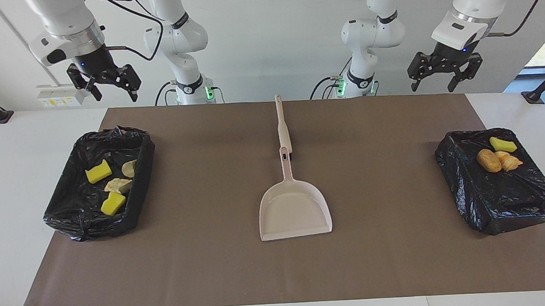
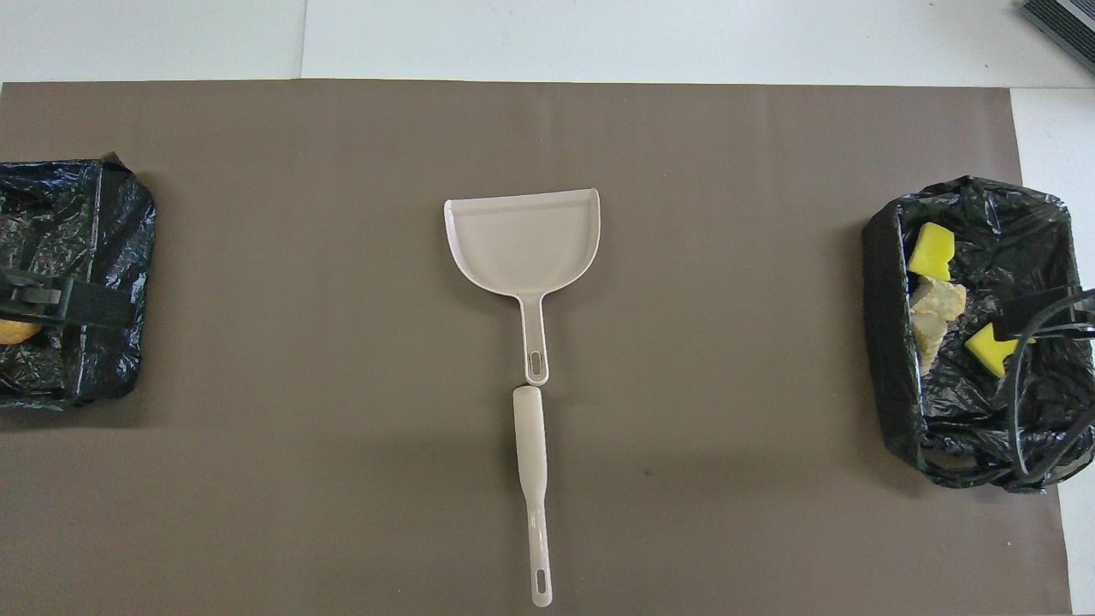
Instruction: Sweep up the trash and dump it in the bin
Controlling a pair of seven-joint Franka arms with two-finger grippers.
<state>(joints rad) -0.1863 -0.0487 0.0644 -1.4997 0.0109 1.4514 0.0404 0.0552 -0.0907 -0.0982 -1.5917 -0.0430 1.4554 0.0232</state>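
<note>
The trash lies in two black-bagged bins. The bin [image 1: 73,217] at the right arm's end holds several yellow sponge and tan bread pieces [image 1: 113,203] [image 2: 931,250]. The bin [image 1: 500,203] at the left arm's end holds a yellow chunk [image 1: 503,144] and two bread pieces [image 1: 489,160]. My right gripper [image 1: 113,92] hangs open and empty, high over its end's bin [image 2: 890,282]. My left gripper [image 1: 439,79] hangs open and empty, high over the other bin [image 2: 111,214]. Only the fingertips [image 2: 77,310] of the left gripper show from overhead.
An empty beige dustpan [image 1: 293,212] [image 2: 522,239] lies mid-mat, its mouth turned away from the robots. The beige brush [image 1: 283,127] [image 2: 530,462] lies in line with the pan's handle, nearer to the robots. A brown mat [image 1: 396,258] covers the white table.
</note>
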